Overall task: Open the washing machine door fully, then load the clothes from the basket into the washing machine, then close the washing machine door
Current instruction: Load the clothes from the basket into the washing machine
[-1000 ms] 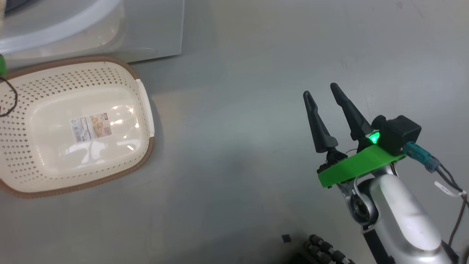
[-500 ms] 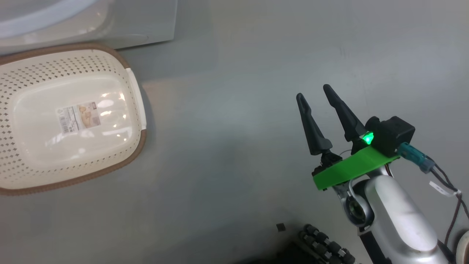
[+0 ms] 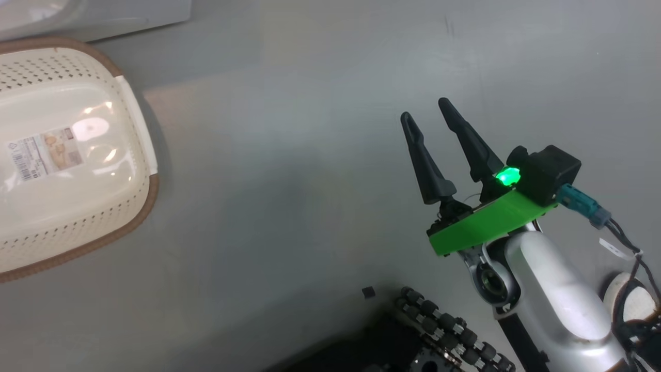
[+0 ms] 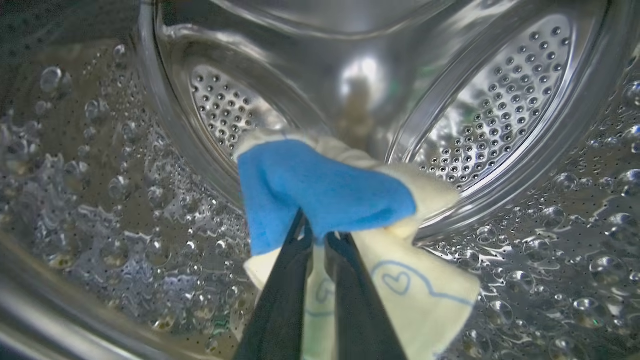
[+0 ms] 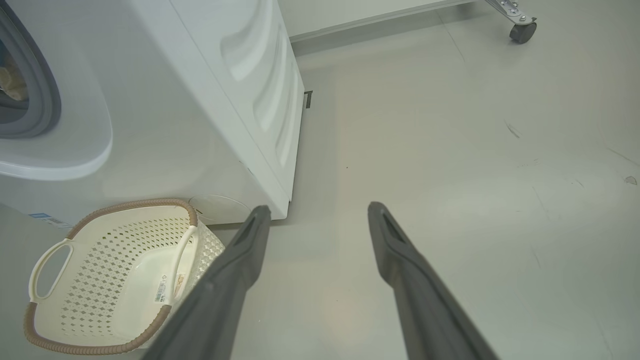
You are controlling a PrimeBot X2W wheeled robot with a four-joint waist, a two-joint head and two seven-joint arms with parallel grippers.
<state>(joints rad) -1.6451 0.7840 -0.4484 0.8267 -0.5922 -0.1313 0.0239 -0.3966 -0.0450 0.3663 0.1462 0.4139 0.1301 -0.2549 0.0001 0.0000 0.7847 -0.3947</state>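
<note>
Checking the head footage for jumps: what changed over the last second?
The head camera swung right, so the basket and washing machine slid toward the picture's left edge; neither actually moved. The right tool stayed open and empty, the basket empty.

The right gripper (image 3: pixel 424 107) has two long, tapered, dark grey fingers (image 5: pixel 400 250), each slotted near the tip. They rise from a bright green plastic bracket (image 3: pixel 485 222), right of centre in the head view. On it sits a black camera block (image 3: pixel 547 173) with a lit green lamp (image 3: pixel 507 176). A teal connector (image 3: pixel 576 202) feeds a dark cable (image 3: pixel 627 243) bearing a white tag (image 3: pixel 612 248). The forearm (image 3: pixel 557 305) is smooth silver. At bottom centre is a black wheel (image 3: pixel 449 325) ringed with small rollers. The left gripper (image 4: pixel 315 235) has matching dark fingers.
</note>
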